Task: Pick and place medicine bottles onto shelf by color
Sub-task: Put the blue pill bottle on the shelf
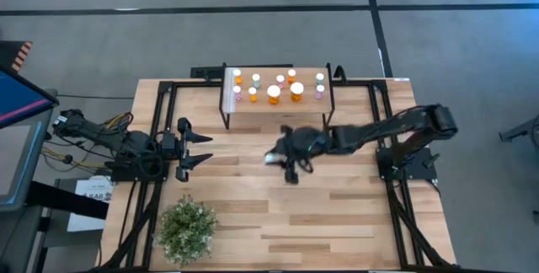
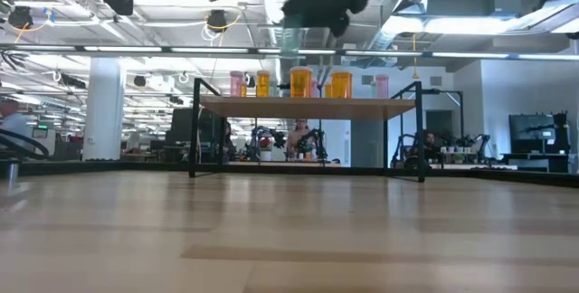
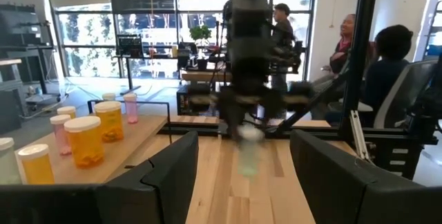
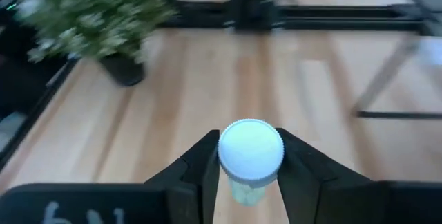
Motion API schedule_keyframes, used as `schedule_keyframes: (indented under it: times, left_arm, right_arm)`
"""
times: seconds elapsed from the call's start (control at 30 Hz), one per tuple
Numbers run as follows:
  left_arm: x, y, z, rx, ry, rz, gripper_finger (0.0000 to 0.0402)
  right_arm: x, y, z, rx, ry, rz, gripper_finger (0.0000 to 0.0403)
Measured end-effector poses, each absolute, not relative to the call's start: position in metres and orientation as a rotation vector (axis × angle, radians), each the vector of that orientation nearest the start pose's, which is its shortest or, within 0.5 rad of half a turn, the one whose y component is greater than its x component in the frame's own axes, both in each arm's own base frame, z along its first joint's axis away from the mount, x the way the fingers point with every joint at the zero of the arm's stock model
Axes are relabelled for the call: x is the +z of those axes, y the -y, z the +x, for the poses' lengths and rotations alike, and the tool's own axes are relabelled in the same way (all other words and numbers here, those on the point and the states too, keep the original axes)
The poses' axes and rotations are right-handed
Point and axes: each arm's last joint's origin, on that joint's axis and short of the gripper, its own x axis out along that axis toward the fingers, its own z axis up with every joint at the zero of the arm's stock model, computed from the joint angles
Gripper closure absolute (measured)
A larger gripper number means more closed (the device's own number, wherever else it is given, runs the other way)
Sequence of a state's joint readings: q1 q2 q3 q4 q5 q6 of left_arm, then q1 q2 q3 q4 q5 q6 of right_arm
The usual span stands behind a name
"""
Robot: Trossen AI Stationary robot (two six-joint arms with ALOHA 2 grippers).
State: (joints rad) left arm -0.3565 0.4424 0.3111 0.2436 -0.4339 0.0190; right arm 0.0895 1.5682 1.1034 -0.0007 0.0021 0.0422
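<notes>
My left gripper (image 1: pixel 195 147) waits at the left side of the light-wood tabletop (image 1: pixel 337 214), fingers spread wide with nothing between them. Near the front left corner stands the bushy potted plant (image 1: pixel 186 228). At the back of the table the shelf (image 1: pixel 229 99) carries the medicine bottles (image 1: pixel 274 93), orange, pink and pale ones with white caps, the two largest orange ones near its middle. In front of the shelf, above bare boards, my right gripper (image 1: pixel 278 158) pinches a pale green bottle (image 4: pixel 249 156) just under its white cap, well clear of the wood. Beyond the table lies an open room with ceiling lights, windows and desks, where people (image 3: pixel 387 58) sit at the far right.
</notes>
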Motion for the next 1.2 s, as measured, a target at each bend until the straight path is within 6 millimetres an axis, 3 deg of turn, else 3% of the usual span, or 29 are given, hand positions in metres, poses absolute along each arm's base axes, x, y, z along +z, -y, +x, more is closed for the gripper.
schedule_keyframes:
  times: [0.23,0.5,0.8,1.2]
  left_arm:
    - [0.254,0.032,0.122,0.078,0.103,-0.024,0.0182]
    - [0.254,0.032,0.122,0.084,0.103,-0.025,0.0182]
    - [0.254,0.032,0.122,0.083,0.103,-0.027,0.0182]
    - [0.254,0.032,0.122,0.082,0.100,-0.035,0.0182]
  right_arm:
    - [0.291,0.024,0.305,-0.090,-0.439,0.060,0.0259]
    - [0.302,0.060,0.269,-0.226,-0.455,0.087,0.0257]
    - [0.312,0.073,0.250,-0.287,-0.454,0.078,0.0260]
    - [0.312,0.079,0.246,-0.308,-0.473,0.073,0.0260]
